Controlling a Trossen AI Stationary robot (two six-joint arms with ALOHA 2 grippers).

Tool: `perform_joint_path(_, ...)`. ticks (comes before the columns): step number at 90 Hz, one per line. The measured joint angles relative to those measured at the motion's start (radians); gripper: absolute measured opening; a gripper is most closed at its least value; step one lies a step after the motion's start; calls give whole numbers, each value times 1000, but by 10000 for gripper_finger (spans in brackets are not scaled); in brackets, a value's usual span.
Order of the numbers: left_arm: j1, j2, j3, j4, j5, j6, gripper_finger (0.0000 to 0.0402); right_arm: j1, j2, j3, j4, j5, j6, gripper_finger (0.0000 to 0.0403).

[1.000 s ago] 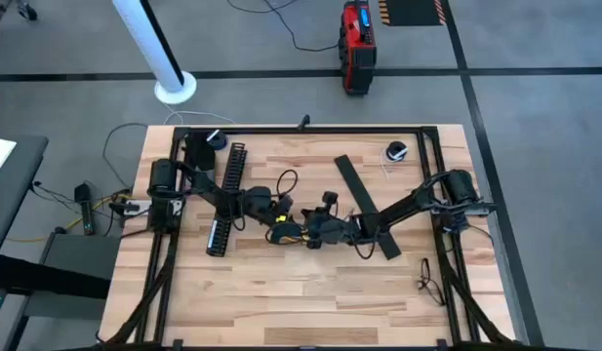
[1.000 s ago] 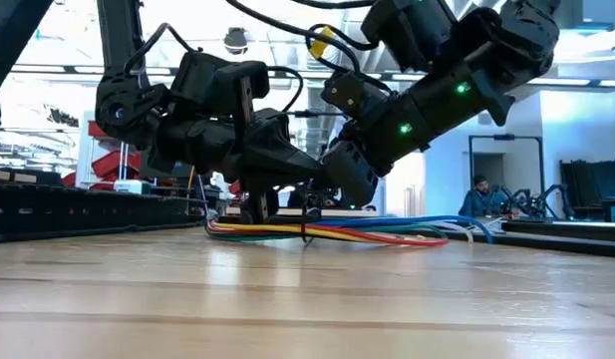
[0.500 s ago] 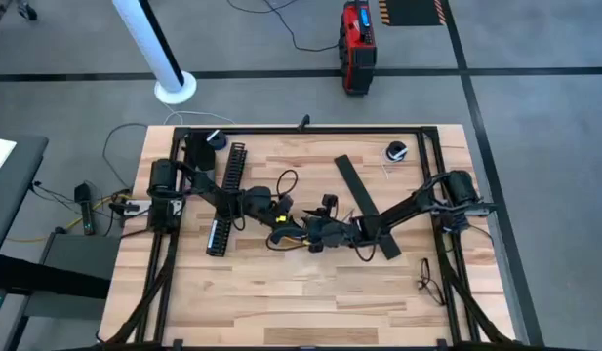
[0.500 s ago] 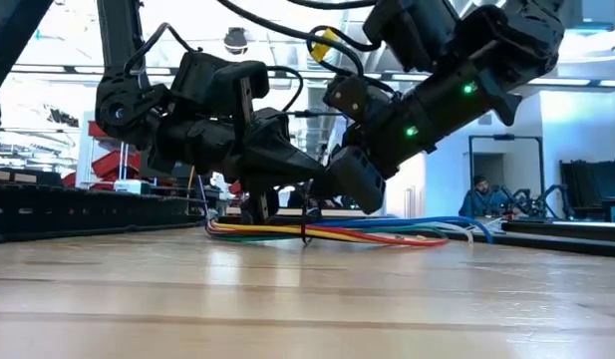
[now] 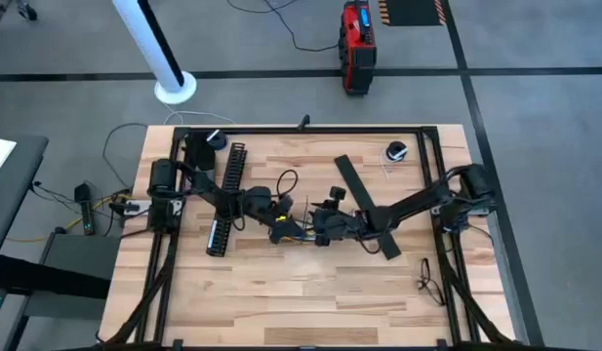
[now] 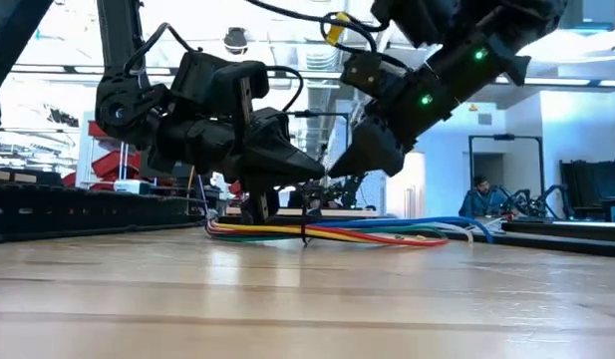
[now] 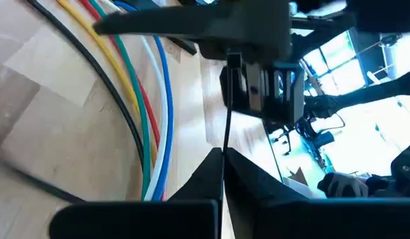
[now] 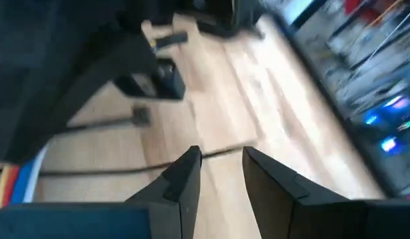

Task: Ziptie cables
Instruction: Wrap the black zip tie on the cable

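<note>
The cables [image 6: 327, 233], a flat bundle of blue, white, red, yellow and green wires, lie on the wooden table near its middle [image 5: 302, 234]. A thin black zip tie [image 6: 305, 235] wraps them, and its tail [image 7: 226, 119] runs up to my left gripper [image 7: 222, 158], which is shut on it just above the bundle [image 6: 317, 178]. My right gripper [image 8: 219, 166] hovers open higher up, to the right of the left one [image 6: 355, 162], with nothing between its fingers. My left gripper pinches the zip tie's thin black tail [image 7: 224, 147] between its two fingertips. The fingers come in from the table's left, slanting slightly down. The tail runs straight from the fingertips, and the cables it loops stay on the table.
A long black slotted channel [image 5: 225, 195] lies at the left and a flat black strip [image 5: 364, 200] under the right arm. A small round object [image 5: 396, 151] sits at the far right corner. The near half of the table [image 5: 310, 302] is bare wood.
My right gripper has risen away from the cables and drawn back a little toward the table's right and far edges. The left gripper and the cables have stayed where they were.
</note>
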Motion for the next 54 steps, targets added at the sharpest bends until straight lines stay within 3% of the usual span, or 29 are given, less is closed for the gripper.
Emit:
perform_joint_path(10, 0, 0, 0, 0, 0, 2, 0, -37, -5, -17, 12, -126, 76, 112)
perform_joint_path(21, 0, 0, 0, 0, 1, 8, 0, -74, -5, -75, 89, -188, 129, 112)
perform_joint_path(40, 0, 0, 0, 0, 2, 13, 0, -153, -4, -205, 351, -335, 295, 112)
perform_joint_path(54, 0, 0, 0, 0, 2, 13, 0, -183, -5, -287, 481, -355, 413, 112)
